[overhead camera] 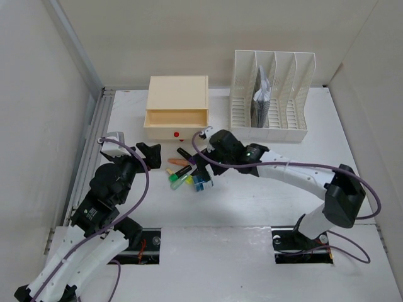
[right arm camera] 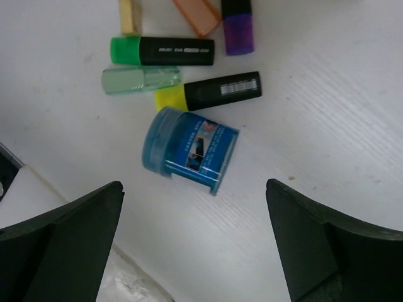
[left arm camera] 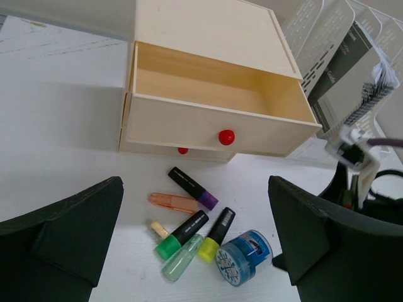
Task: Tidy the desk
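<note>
Clock readings are from the top view, twelve at the far wall.

1. The desk (overhead camera: pixel 252 207) fills the whole floor of the view, from the arm bases to the far wall. Judged rigid, fixed and smooth: you do not grip it, and anything nudged on it will likely slide. Take hold of the loose items instead.
2. The left gripper (left arm camera: pixel 194 189) hovers at 9 o'clock, jaws wide, holding nothing.
3. The right gripper (right arm camera: pixel 192 185) hangs directly over the clutter just left of centre, jaws wide, holding nothing.
4. The blue tub (right arm camera: pixel 189 150) lies on its side between the right fingers' line. Judged light, hard and prone to roll; close across its round wall.
5. At its 9 to 11 o'clock lie the yellow marker (right arm camera: pixel 211 91), touching or nearly touching it, then a clear green tube (right arm camera: pixel 140 80), a green marker (right arm camera: pixel 164 50), a purple marker (right arm camera: pixel 238 25), an orange one (right arm camera: pixel 196 16) and a small beige stub (right arm camera: pixel 129 16). Slim, light, close together: a finger coming down risks scattering neighbours.
6. The drawer box (overhead camera: pixel 176 94) stands at 11 o'clock, top drawer (left arm camera: pixel 214 88) pulled out and apparently empty. Its front overhangs near the markers; mind it on approach.
7. The file rack (overhead camera: pixel 271 94) stands at 1 o'clock with a booklet (overhead camera: pixel 261 100) upright in one slot, well apart from the clutter.
</note>
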